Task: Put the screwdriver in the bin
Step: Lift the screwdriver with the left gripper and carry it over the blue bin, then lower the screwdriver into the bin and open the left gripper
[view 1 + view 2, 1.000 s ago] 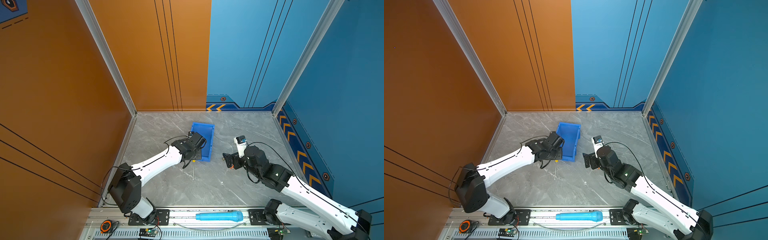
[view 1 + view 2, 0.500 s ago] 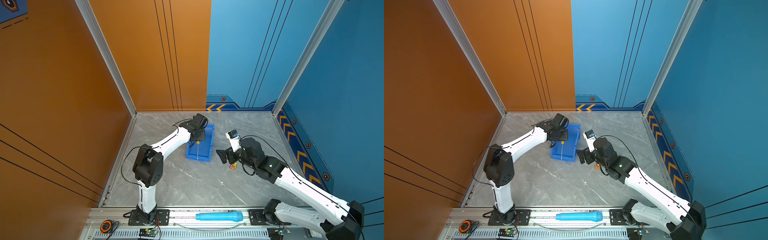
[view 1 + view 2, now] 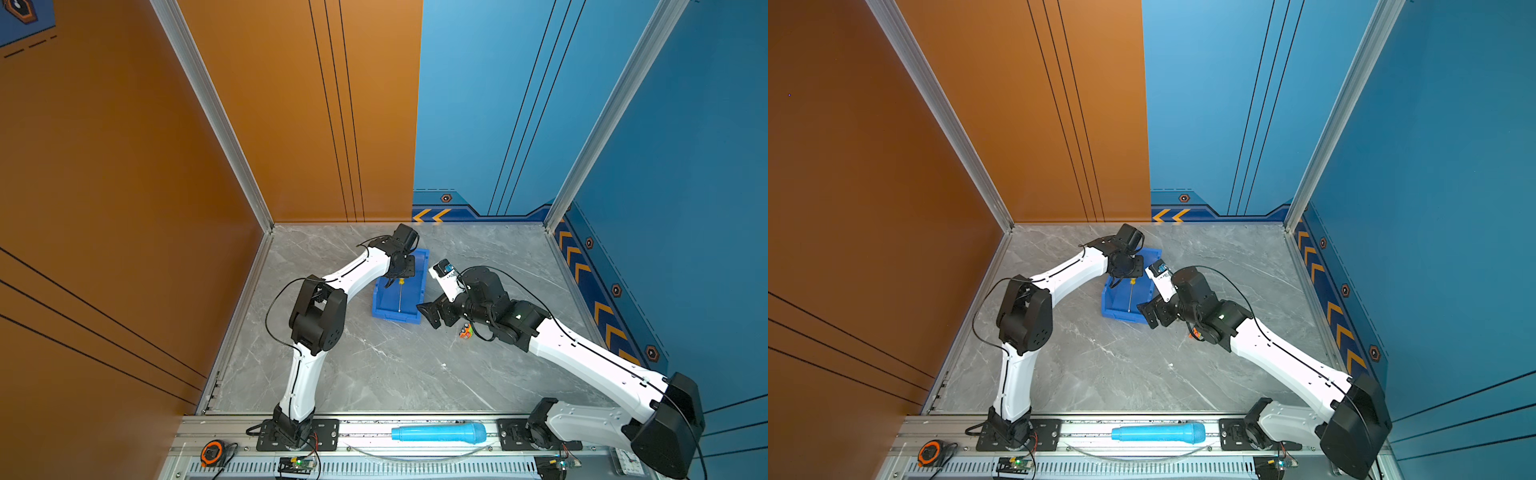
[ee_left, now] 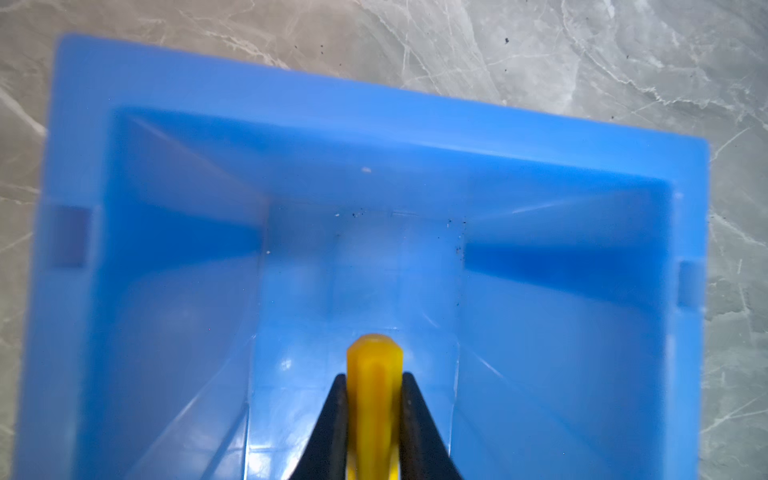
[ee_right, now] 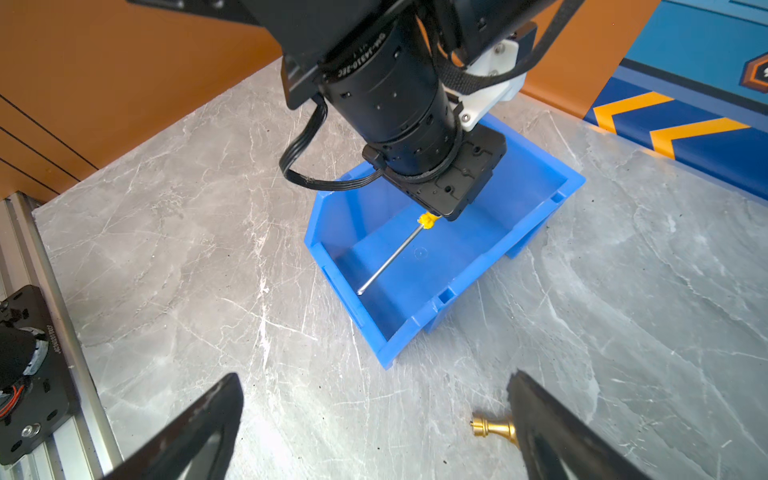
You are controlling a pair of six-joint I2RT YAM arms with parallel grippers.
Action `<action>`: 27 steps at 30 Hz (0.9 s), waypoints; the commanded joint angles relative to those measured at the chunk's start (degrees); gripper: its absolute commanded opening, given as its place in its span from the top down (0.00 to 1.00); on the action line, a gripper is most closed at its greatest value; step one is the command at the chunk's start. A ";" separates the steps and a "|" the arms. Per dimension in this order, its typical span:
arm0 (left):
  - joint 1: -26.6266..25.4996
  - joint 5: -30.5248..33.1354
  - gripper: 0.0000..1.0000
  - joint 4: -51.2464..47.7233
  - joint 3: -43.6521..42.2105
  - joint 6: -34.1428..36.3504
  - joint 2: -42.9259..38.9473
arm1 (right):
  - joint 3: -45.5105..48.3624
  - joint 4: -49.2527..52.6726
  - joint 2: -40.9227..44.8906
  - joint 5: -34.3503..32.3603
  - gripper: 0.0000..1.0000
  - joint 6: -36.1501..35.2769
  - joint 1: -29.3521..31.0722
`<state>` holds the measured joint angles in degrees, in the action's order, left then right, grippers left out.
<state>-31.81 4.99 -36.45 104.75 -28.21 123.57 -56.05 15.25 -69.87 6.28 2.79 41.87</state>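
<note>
The left gripper (image 4: 374,376) is reaching over the bin (image 3: 395,314) with its two black fingers (image 4: 332,415) pressing together on the yellow handle of the screwdriver (image 5: 390,259). In the left wrist view only the handle's rounded end is showing. The rest is running off the picture's edge, and the metal shaft is hidden entirely. The bin's rim is looking soft and blurred there, and its near part is cut off.

From the right wrist view, the left arm's black wrist is covering most of the handle, so only a small yellow bit is peeking out under it. The shaft is slanting down inside the bin, with its tip lying close to the floor near the short end wall. I cannot tell whether the tip is touching the floor. In both top views the screwdriver is showing as a thin line inside the bin, and the arm is hiding the bin's far end.

The bin is sitting on the grey marbled table (image 3: 374,374). The right gripper (image 5: 374,376) is hovering just beside the bin's near corner with its fingers standing wide apart and gripping nothing; their bases are cut off by the frame. A small brass fitting (image 5: 492,428) is lying on the table, with one of those fingers partly covering it.

In a top view a tiny orange speck (image 3: 465,331) is lying under the right arm, too small to make out. A light-blue tube (image 3: 438,433) is resting on the front rail.
</note>
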 commanded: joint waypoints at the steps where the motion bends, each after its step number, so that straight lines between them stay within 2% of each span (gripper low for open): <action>1: 0.70 -1.31 1.00 0.55 1.75 1.53 2.43 | -1.69 -1.77 -0.76 1.02 0.00 0.70 -0.34; 11: 1.13 -1.59 1.00 1.94 1.27 1.92 4.81 | -0.57 -2.23 -0.46 -1.06 0.00 2.96 -0.47; 27: -0.15 1.33 0.99 3.18 1.16 1.60 7.63 | 0.24 -1.26 1.96 -3.38 0.00 3.99 -0.47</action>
<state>-31.53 4.91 -33.01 105.25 -27.18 129.51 -56.05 14.33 -69.82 4.43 5.98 41.60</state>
